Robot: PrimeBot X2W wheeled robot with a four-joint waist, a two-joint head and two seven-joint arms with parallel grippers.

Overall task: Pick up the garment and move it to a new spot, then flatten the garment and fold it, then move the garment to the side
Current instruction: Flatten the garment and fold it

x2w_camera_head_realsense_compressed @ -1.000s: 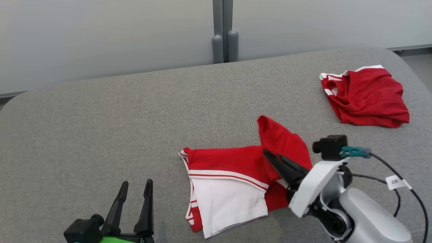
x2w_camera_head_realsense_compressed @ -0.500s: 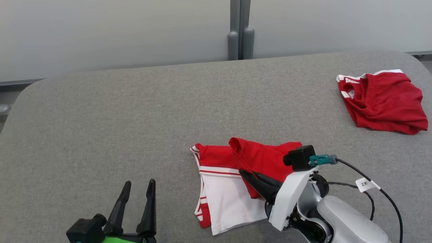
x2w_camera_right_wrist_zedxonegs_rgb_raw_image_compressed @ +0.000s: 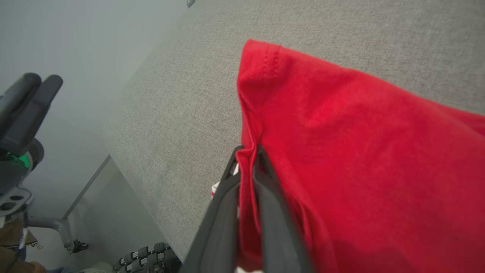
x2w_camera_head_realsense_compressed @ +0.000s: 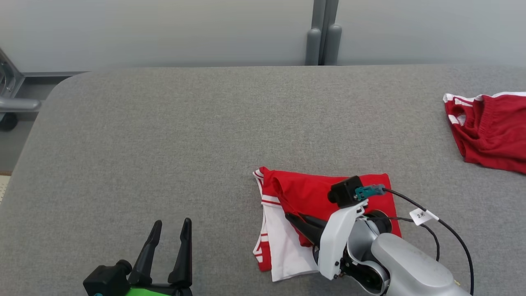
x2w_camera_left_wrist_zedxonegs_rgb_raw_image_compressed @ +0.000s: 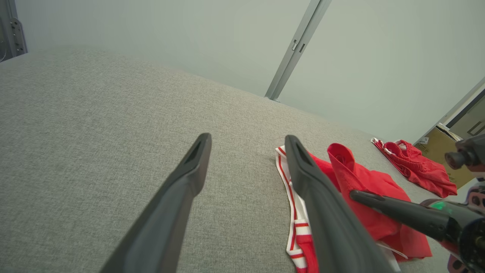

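A red and white garment (x2w_camera_head_realsense_compressed: 304, 197) lies on the grey table (x2w_camera_head_realsense_compressed: 164, 135) at front centre, its red flap folded leftward over the white part. My right gripper (x2w_camera_head_realsense_compressed: 289, 216) is shut on the edge of that red flap; the right wrist view has the fingers (x2w_camera_right_wrist_zedxonegs_rgb_raw_image_compressed: 227, 197) pinching red cloth (x2w_camera_right_wrist_zedxonegs_rgb_raw_image_compressed: 341, 159). In the left wrist view the same garment (x2w_camera_left_wrist_zedxonegs_rgb_raw_image_compressed: 363, 189) lies to the right with the right gripper (x2w_camera_left_wrist_zedxonegs_rgb_raw_image_compressed: 354, 195) on it. My left gripper (x2w_camera_head_realsense_compressed: 170, 225) stands open near the front left, apart from the garment, nothing between its fingers (x2w_camera_left_wrist_zedxonegs_rgb_raw_image_compressed: 197, 159).
A second red garment (x2w_camera_head_realsense_compressed: 491, 131) lies crumpled at the table's right edge, also in the left wrist view (x2w_camera_left_wrist_zedxonegs_rgb_raw_image_compressed: 416, 167). A grey post (x2w_camera_head_realsense_compressed: 322, 35) stands against the pale wall behind. A metal frame (x2w_camera_head_realsense_compressed: 12, 98) shows off the left edge. A cardboard box (x2w_camera_left_wrist_zedxonegs_rgb_raw_image_compressed: 439, 146) stands beyond.
The right gripper has carried the red flap leftward across the garment, covering most of the white part. The head camera has turned, shifting the whole scene rightward. The left gripper has moved a little.
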